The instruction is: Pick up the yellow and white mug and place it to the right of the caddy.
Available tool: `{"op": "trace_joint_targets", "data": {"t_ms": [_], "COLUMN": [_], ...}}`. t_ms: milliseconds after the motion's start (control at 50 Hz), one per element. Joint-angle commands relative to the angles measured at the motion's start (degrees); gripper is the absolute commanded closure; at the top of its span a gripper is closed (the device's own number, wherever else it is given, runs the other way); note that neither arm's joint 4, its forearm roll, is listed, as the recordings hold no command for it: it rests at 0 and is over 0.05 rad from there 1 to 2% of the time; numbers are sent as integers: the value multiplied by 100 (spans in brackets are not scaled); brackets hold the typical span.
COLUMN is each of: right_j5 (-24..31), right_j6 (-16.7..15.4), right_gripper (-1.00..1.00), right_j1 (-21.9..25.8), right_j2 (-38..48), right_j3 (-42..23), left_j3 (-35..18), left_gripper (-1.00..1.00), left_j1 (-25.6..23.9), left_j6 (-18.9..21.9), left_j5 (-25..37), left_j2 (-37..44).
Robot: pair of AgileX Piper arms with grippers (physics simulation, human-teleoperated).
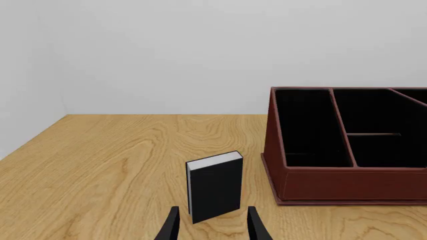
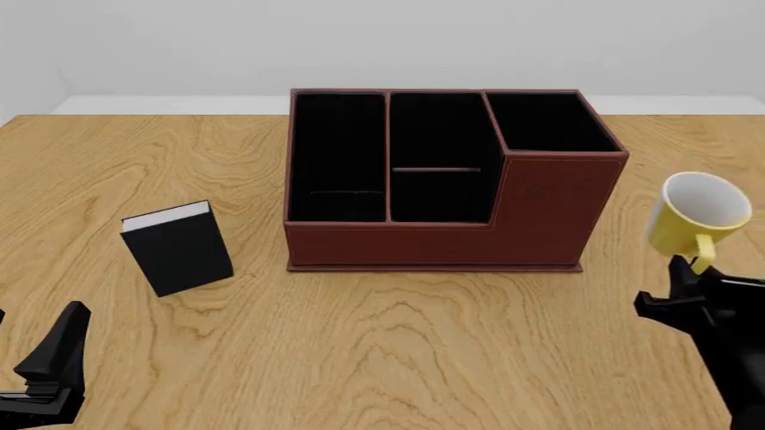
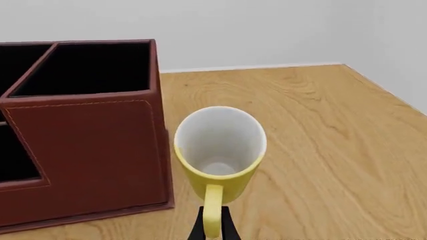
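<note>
The yellow and white mug is tilted, its white inside facing the camera, just right of the caddy's taller end. My right gripper is shut on the mug's yellow loop handle. In the right wrist view the mug hangs beyond the gripper, whose fingers pinch the handle, with the caddy close beside it. The reddish-brown caddy stands mid-table with black compartments. My left gripper is open and empty at the near left; in its wrist view the gripper points at the black book.
A small black book with white pages stands upright left of the caddy, also in the left wrist view, where the caddy shows too. The table's right edge runs well away from the mug.
</note>
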Motion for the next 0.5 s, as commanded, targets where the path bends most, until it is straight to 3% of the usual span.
{"op": "trace_joint_targets", "data": {"t_ms": [20,500], "right_j5": [-471,-548], "right_j6": [98,124], "right_gripper": [100,100], "right_j1": [-22,-70], "right_j2": [635,929], "right_j3": [-89,-196], "left_j3": [0,0], "left_gripper": [-100,-100], "left_j1": [0,0], "left_j6": [0,0], "left_j5": [0,0], "left_j2": [0,0]}}
